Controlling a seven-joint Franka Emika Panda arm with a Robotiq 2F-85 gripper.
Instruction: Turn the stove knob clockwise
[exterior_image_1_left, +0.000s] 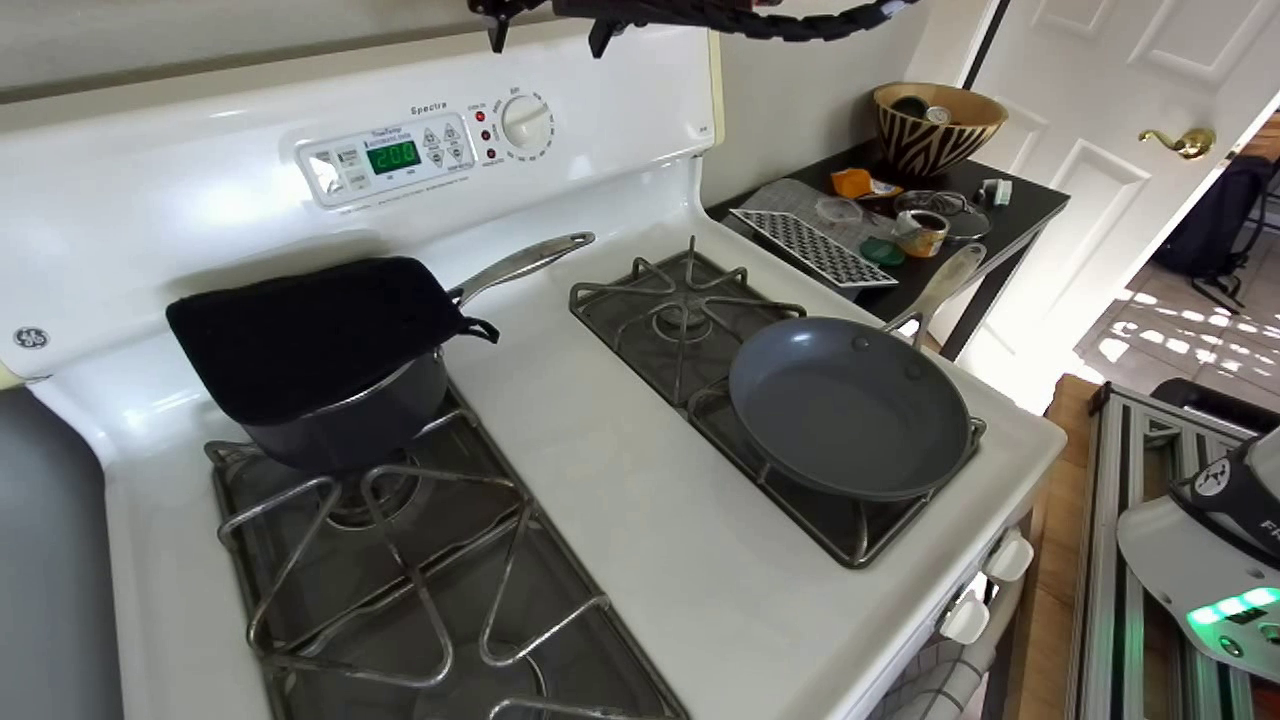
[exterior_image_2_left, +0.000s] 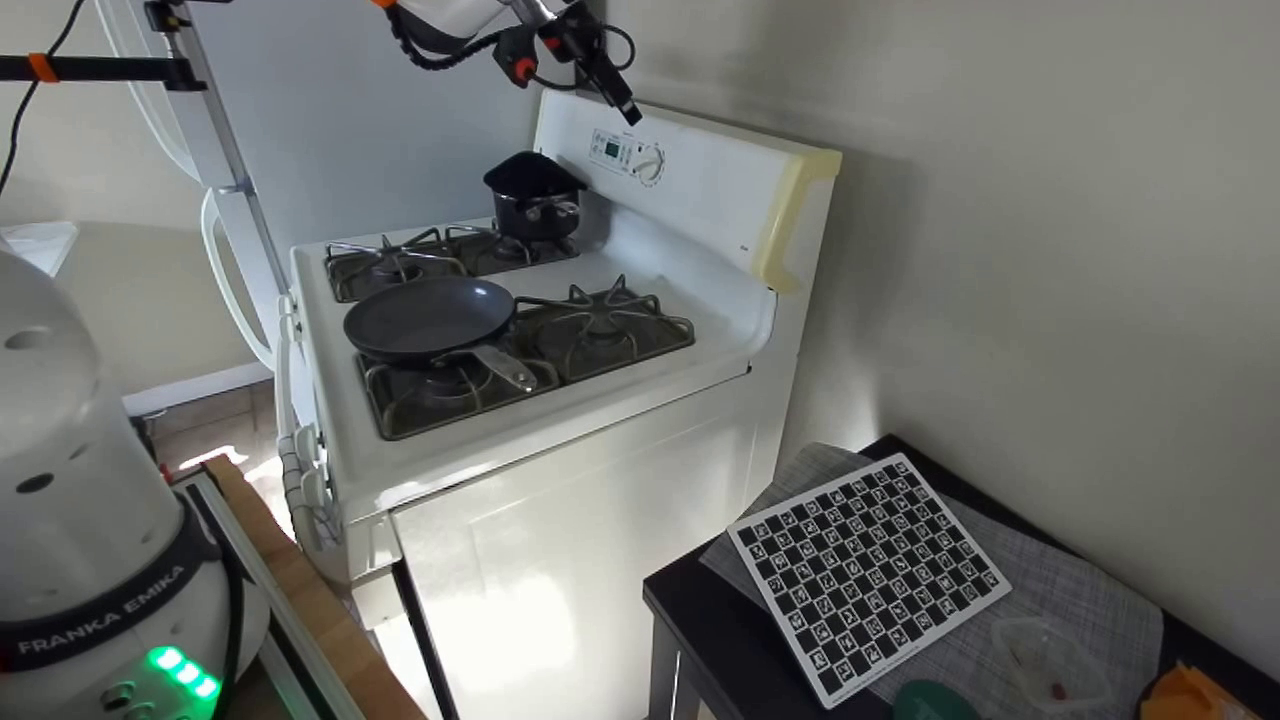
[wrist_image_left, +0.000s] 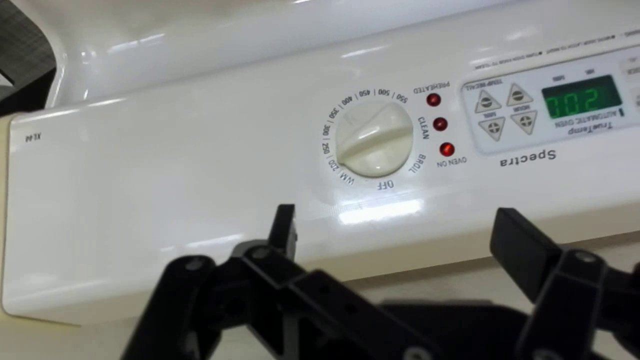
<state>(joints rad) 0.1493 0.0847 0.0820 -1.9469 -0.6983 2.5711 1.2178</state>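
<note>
The stove knob (wrist_image_left: 375, 140) is a round white dial with a raised ridge, on the stove's white back panel. Printed marks ring it, upside down in the wrist view; one ridge end lies near the 200 mark. The knob also shows in both exterior views (exterior_image_1_left: 527, 122) (exterior_image_2_left: 648, 164). My gripper (wrist_image_left: 397, 217) is open and empty, with its two black fingers wide apart. It is apart from the knob, toward the panel's top edge. The gripper also shows in both exterior views (exterior_image_1_left: 548, 42) (exterior_image_2_left: 630, 115), above the panel.
A green-lit display (wrist_image_left: 582, 97) and red lamps (wrist_image_left: 440, 124) sit beside the knob. A pot with a black cloth (exterior_image_1_left: 320, 330) stands on a back burner. A grey frying pan (exterior_image_1_left: 850, 410) sits on a front burner. A dark side table (exterior_image_2_left: 690, 590) holds a checkered board (exterior_image_2_left: 870, 570).
</note>
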